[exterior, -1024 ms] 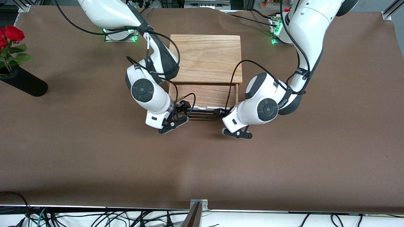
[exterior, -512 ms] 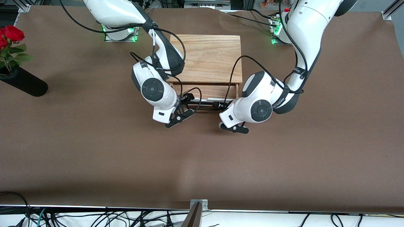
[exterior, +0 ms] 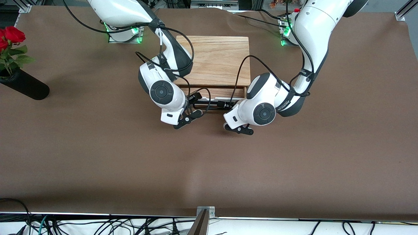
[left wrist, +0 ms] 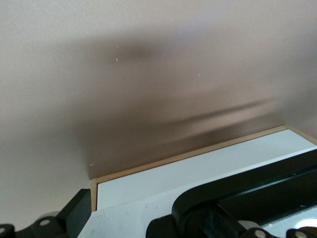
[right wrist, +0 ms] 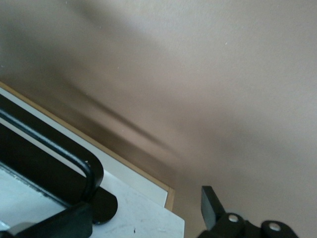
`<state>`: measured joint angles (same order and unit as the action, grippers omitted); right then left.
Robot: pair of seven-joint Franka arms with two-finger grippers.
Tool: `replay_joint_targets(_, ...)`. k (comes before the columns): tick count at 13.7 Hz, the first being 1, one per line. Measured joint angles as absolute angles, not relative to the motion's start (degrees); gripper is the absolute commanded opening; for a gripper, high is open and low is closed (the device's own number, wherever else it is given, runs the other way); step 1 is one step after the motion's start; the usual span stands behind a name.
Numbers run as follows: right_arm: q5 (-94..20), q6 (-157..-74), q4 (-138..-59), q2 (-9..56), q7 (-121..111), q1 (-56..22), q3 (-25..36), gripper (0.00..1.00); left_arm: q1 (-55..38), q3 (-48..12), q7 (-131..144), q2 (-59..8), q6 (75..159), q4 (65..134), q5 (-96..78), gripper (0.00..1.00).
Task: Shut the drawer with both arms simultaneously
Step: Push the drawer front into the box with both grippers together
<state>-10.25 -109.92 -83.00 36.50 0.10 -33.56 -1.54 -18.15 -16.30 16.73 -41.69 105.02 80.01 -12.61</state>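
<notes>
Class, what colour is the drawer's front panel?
White, with a light-wood edge; the drawer's front panel shows best in the left wrist view.

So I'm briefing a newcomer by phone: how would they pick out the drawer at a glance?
Find the light-wood box mid-table between the two arm bases. The drawer sticks out a little from its side facing the front camera, with the right gripper and left gripper at its front. Its white front panel and thick black bar handle set it apart.

You see the drawer (exterior: pixel 214 92) slide most of the way into the box (exterior: pixel 214 60), away from the worktop's camera-side edge; both grippers, left (exterior: pixel 225 105) and right (exterior: pixel 195 101), follow.
</notes>
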Motion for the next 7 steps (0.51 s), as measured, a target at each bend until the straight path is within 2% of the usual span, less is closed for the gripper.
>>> replay_joint_targets(7,-11.49,-104.92,-82.24,36.43,0.06,-33.89,-1.81,1.00,-18.50,-16.21,16.55,-41.77,100.74,80.39,-15.20,1.00)
